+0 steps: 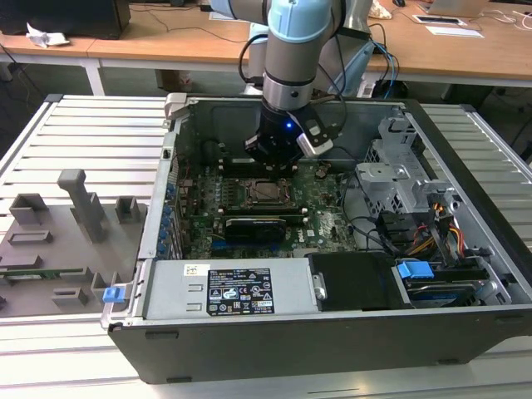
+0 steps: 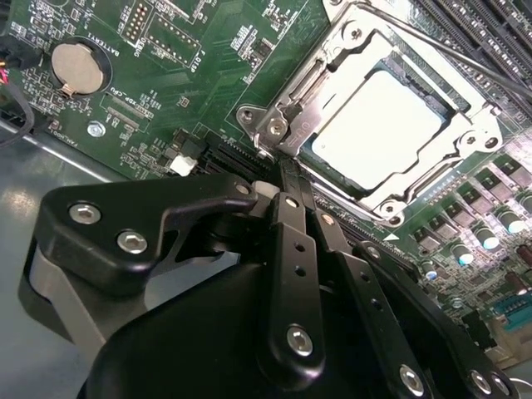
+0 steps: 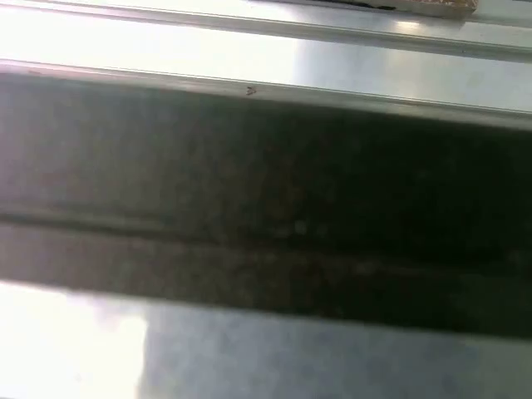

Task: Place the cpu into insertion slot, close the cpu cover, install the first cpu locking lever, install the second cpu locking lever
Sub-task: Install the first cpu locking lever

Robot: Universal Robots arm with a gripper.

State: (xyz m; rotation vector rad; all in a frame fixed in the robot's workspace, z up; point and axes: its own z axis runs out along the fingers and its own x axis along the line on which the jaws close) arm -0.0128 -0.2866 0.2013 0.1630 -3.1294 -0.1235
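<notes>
The cpu (image 2: 378, 129), a square chip with a silver-grey top, lies in the insertion slot (image 1: 268, 191) on the green motherboard inside the open computer case. The cpu cover (image 2: 470, 137) lies flat over it, and the chip shows through its square window. A thin locking lever (image 2: 465, 58) runs along one side of the cover. My gripper (image 2: 285, 165) is shut, its black fingers (image 2: 293, 249) meeting at the socket's corner with nothing visible between them. In the exterior view the gripper (image 1: 274, 166) hangs low over the board, just behind the socket.
A long black card with a fan grille (image 1: 253, 229) lies in front of the socket, and memory slots (image 2: 490, 25) run beside it. A coin battery (image 2: 76, 66) sits on the board. The power supply (image 1: 229, 287), drive cage (image 1: 399, 179) and case walls (image 1: 170, 174) hem the arm in.
</notes>
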